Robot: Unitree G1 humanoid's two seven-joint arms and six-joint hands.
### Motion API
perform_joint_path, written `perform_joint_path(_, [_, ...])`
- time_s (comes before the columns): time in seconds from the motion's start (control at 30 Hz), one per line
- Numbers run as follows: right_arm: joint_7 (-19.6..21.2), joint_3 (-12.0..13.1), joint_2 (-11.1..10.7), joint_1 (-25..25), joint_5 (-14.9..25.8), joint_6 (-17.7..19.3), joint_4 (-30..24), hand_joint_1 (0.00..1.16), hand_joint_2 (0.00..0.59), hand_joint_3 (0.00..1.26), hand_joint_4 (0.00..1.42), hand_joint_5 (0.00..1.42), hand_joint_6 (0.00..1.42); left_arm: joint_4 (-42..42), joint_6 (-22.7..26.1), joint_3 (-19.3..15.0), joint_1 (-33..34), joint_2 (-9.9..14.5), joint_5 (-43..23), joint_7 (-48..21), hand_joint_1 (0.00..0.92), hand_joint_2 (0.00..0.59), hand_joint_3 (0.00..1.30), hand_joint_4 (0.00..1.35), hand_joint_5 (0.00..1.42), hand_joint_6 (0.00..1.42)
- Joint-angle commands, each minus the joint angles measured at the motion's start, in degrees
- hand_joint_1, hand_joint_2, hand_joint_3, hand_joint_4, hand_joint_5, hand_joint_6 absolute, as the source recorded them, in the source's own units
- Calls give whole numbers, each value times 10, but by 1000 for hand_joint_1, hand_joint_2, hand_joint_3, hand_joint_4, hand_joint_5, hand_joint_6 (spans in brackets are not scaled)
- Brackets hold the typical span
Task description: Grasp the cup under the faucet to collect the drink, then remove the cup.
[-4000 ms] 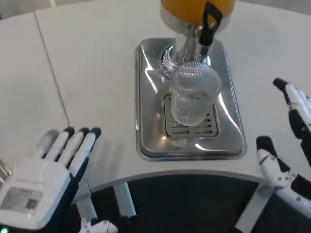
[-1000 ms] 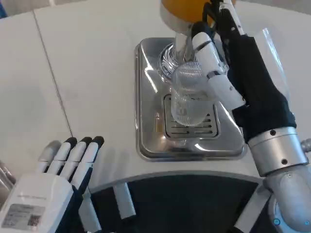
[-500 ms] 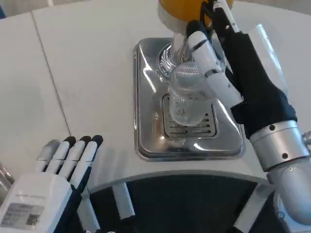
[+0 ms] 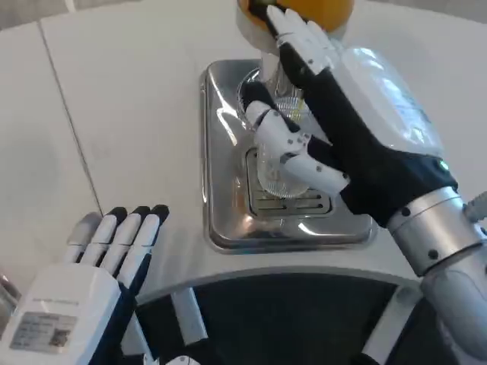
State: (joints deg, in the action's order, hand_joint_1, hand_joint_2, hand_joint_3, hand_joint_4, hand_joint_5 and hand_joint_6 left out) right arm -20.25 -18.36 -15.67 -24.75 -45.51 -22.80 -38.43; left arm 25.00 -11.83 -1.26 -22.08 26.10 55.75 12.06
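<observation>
Our right hand [image 4: 327, 129] reaches to the dispenser above the ribbed clear cup [image 4: 275, 173] on the steel drip tray [image 4: 221, 198], hiding the faucet beneath the orange juice tank [image 4: 304, 11]. Our left hand [image 4: 91, 281] rests empty, fingers extended, near the white table's [image 4: 129, 99] edge.

Single head cam, close, looking down on table [image 4: 137, 99].

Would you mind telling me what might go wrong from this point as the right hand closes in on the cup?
The right hand is above the clear cup on the steel drip tray; ribbed plastic might slip or buckle. Its fingers lie against the dispenser, so they might knock it.
</observation>
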Motion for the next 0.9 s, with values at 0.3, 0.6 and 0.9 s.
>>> perform_joint_path(0.3, [-108,-1,-1,-42,-85,-22,22,0,556,99,0,14,0,-9,2,16,20,-9,-2,-5,0,71,0,0,0,0])
perform_joint_path(0.6, [-122,12,6,-50,-88,-18,21,0,565,104,0,14,0,-36,17,38,73,-24,1,-5,0,60,0,0,0,0])
perform_joint_path(0.9, [-125,10,17,-48,-96,-15,14,0,580,97,0,24,1,-88,45,55,144,-29,0,-6,0,53,0,0,0,0])
